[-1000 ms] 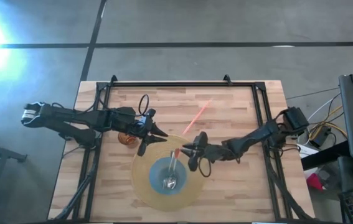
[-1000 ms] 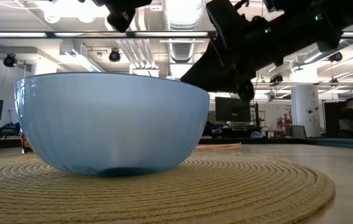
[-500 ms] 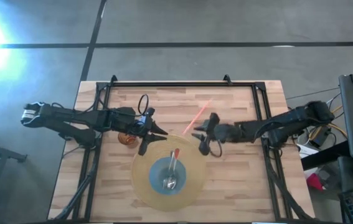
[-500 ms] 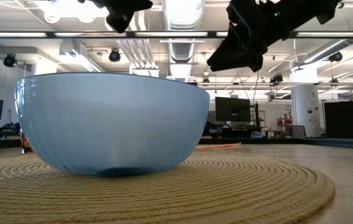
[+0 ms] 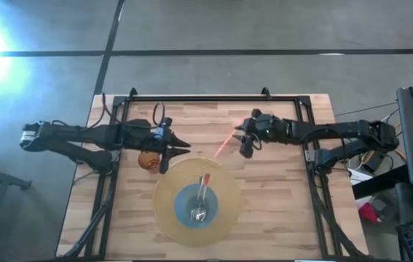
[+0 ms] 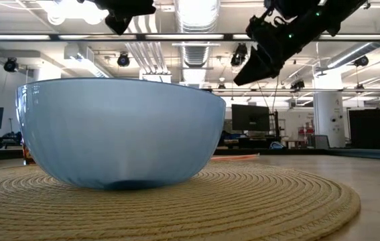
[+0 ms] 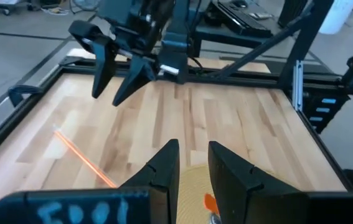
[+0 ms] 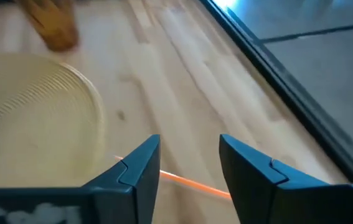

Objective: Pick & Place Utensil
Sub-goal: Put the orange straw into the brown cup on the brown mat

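Note:
A metal spoon (image 5: 201, 198) with an orange handle end (image 5: 207, 177) lies in the blue bowl (image 5: 189, 205). Its head is on the bowl's bottom and its handle leans on the far rim. The bowl stands on a round woven mat (image 5: 221, 218). My right gripper (image 5: 246, 143) hangs open and empty above the table, beyond the mat's far right, over a thin orange stick (image 5: 229, 138). My left gripper (image 5: 175, 151) hovers open and empty at the mat's far left. From table height the bowl (image 6: 119, 130) hides the spoon.
A brown object (image 5: 146, 161) lies on the table just left of the mat, below my left gripper. The orange stick (image 8: 192, 183) lies slanting on the bare wood beyond the mat (image 8: 39, 124). A black frame (image 5: 199, 97) runs along the table's far edge and sides.
My right gripper has left the spoon's handle end. It has drawn back toward the table's far right, risen and rolled, and now hangs over the orange stick. The spoon has stayed in the bowl. My left gripper has pulled back a little toward the far left.

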`<state>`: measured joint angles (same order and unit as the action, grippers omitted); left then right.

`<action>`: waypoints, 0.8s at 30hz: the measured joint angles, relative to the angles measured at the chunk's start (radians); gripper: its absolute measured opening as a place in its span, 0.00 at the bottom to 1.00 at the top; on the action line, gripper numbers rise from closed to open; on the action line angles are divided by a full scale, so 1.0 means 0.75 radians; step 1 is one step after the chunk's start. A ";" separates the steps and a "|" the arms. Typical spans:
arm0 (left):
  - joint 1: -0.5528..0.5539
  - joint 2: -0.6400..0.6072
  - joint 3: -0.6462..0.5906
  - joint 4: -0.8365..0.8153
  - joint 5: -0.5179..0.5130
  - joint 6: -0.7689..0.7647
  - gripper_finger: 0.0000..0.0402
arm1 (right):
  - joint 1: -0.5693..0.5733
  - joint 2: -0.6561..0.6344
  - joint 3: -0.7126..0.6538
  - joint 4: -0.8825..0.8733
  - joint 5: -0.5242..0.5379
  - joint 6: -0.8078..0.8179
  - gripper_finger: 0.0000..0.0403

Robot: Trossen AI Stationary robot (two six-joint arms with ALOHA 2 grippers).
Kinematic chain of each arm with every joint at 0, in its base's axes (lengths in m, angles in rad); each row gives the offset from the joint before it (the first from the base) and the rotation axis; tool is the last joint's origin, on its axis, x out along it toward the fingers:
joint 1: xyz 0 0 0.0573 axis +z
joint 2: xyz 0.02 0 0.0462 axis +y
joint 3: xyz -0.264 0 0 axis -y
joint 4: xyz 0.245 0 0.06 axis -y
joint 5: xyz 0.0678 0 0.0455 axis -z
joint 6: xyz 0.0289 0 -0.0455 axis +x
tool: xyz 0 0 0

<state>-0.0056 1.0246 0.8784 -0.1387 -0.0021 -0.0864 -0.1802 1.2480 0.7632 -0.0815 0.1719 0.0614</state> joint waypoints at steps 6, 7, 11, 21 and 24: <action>0.044 -0.042 0.000 -0.035 -0.001 0.001 0.19 | -0.130 0.039 0.116 -0.202 -0.001 -0.202 0.44; 0.048 -0.044 0.000 -0.040 -0.001 0.004 0.19 | -0.145 0.050 0.145 -0.238 -0.001 -0.234 0.44; 0.049 -0.046 0.000 -0.050 -0.001 0.005 0.19 | -0.196 0.102 0.275 -0.431 -0.045 -0.358 0.44; 0.049 -0.045 0.000 -0.051 0.000 0.003 0.19 | -0.214 0.394 0.570 -0.792 -0.135 -0.651 0.44; 0.049 -0.045 0.000 -0.068 0.000 0.002 0.19 | -0.211 0.497 0.638 -0.850 -0.135 -0.667 0.44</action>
<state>0.0315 0.9909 0.8785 -0.1899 -0.0021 -0.0850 -0.3385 1.6207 1.2417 -0.7193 0.0703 -0.4391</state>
